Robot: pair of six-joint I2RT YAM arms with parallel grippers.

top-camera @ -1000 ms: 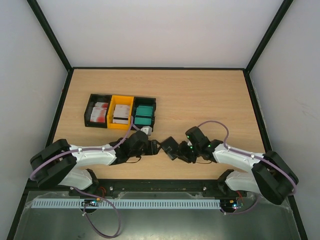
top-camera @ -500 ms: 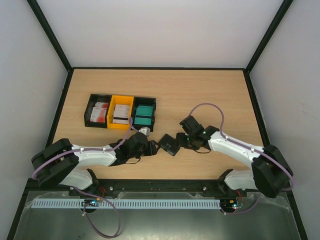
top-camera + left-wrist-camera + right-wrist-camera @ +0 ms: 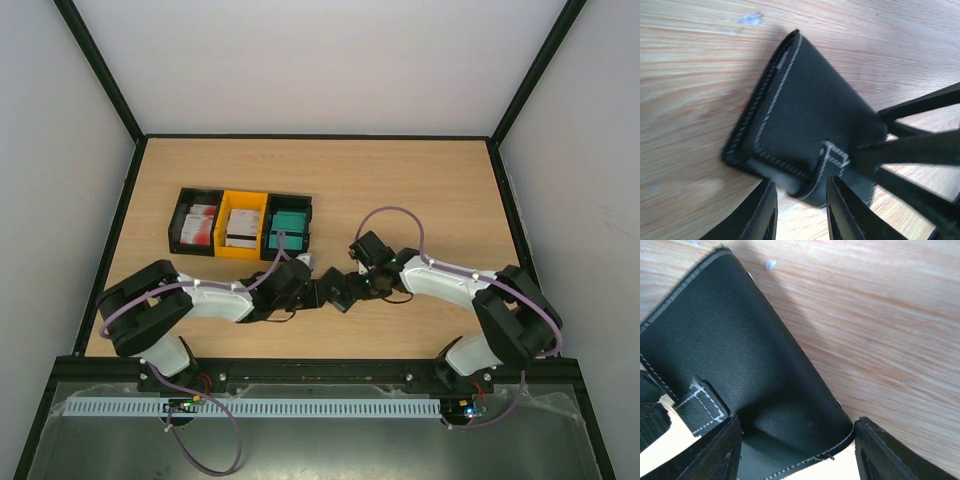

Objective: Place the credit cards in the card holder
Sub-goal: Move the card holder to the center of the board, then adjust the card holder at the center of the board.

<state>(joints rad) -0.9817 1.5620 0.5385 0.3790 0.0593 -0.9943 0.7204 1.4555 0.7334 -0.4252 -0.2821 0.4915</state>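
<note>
Jaws, left — narrow, closing on card holder [image 3: 810, 115] at its edge beside the tab. Jaws, right — wide apart, straddling its opposite edge. Holder lies folded on worktop [image 3: 420, 190] between both arms; credit cards [image 3: 241, 228] sit in bins [image 3: 245, 195] just beyond.

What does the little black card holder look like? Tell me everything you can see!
The card holder is a small black wallet, folded shut. It looks like grained leather with pale stitching along its edges. A short stitched tab wraps over one edge. It lies on the wooden table between the two arms. The left claw has a finger on each side of the tab edge; whether it pinches is unclear. The right claw stands open around another corner. No cards show in it.
</note>
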